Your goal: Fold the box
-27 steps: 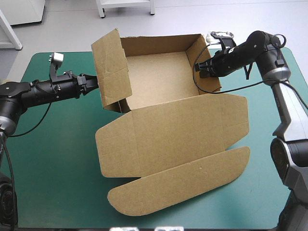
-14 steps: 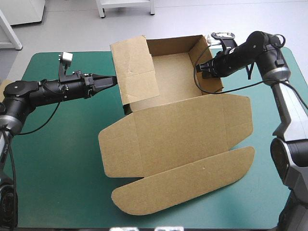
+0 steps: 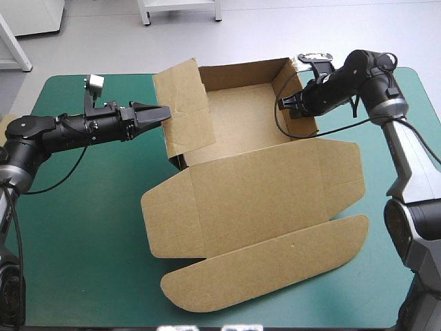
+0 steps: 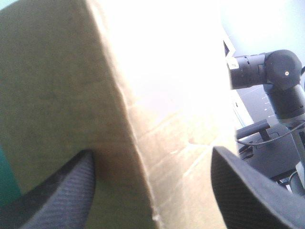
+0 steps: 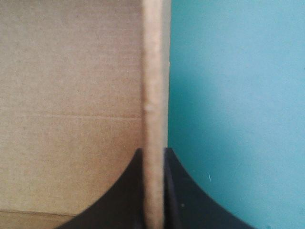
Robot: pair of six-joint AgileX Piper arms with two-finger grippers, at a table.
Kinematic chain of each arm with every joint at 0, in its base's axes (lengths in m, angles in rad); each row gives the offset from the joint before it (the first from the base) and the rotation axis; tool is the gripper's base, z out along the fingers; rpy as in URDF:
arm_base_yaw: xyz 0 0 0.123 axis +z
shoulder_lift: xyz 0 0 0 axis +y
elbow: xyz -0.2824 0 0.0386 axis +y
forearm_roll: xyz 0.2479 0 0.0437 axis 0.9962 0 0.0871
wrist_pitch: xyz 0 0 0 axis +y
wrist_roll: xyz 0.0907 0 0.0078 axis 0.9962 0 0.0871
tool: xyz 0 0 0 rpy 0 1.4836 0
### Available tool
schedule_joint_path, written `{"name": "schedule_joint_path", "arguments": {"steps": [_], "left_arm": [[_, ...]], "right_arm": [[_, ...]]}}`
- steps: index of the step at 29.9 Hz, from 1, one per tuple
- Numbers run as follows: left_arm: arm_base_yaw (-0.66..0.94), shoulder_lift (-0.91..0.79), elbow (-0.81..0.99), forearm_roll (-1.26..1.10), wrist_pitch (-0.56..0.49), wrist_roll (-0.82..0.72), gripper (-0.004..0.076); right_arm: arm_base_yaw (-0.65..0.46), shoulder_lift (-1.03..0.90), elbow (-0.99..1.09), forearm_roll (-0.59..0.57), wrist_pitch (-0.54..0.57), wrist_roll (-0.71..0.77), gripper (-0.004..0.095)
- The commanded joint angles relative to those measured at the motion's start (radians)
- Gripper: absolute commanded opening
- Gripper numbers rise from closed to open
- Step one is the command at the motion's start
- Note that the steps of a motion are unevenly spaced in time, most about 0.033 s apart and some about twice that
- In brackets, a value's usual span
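Observation:
The brown box (image 3: 248,200) lies mid-table as an open tray, its back and side walls raised and its lid (image 3: 262,265) flat toward the front edge. My left gripper (image 3: 157,114) is open, its fingertips at the outer face of the upright left wall flap (image 3: 185,107). In the left wrist view the black fingers (image 4: 57,195) stand wide apart with the left wall flap's board (image 4: 143,119) filling the space ahead of them. My right gripper (image 3: 289,103) is shut on the box's right wall (image 3: 293,86). The right wrist view shows that right wall's edge (image 5: 155,86) pinched in the right gripper (image 5: 155,191).
Bare teal-green cover (image 3: 76,241) lies left of and in front of the box. A sliver of more brown board (image 3: 5,118) shows at the table's left edge. The right arm reaches in over the back right corner.
My left gripper moved right along with the left wall flap and then opened. The box shifted a little to the right. The right gripper keeps its hold on the right wall.

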Motion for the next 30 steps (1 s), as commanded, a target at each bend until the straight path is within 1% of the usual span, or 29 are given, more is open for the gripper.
{"name": "schedule_joint_path", "arguments": {"steps": [1,7,10,15,19,25,28,30], "left_arm": [[-0.007,-0.042,-0.034,-0.072,0.037,-0.007,0.0498],[-0.012,-0.042,-0.034,-0.06,0.006,-0.018,0.0498],[-0.044,-0.042,-0.065,0.045,-0.036,-0.071,0.0493],[-0.14,-0.042,-0.174,0.341,-0.159,-0.247,0.0474],[-0.19,-0.042,-0.25,0.582,-0.212,-0.426,0.0474],[-0.239,-0.037,-0.265,0.753,-0.269,-0.578,0.0474],[-0.269,-0.027,-0.265,0.834,-0.288,-0.654,0.0474],[-0.293,-0.014,-0.265,0.89,-0.293,-0.702,0.0473]], "right_arm": [[0.031,-0.058,-0.028,0.025,-0.063,0.018,0.0001],[0.077,-0.058,-0.028,-0.047,-0.078,0.065,0.0001],[0.097,-0.058,-0.028,-0.076,-0.079,0.084,0.0001],[0.116,-0.058,-0.028,-0.09,-0.079,0.102,0.0001],[0.128,-0.058,-0.028,-0.101,-0.079,0.116,0.0001],[0.167,-0.058,-0.028,-0.159,-0.099,0.152,0.0001],[0.195,-0.058,-0.028,-0.228,-0.105,0.182,0.0001],[0.211,-0.058,-0.028,-0.241,-0.108,0.184,0.0001]]}}
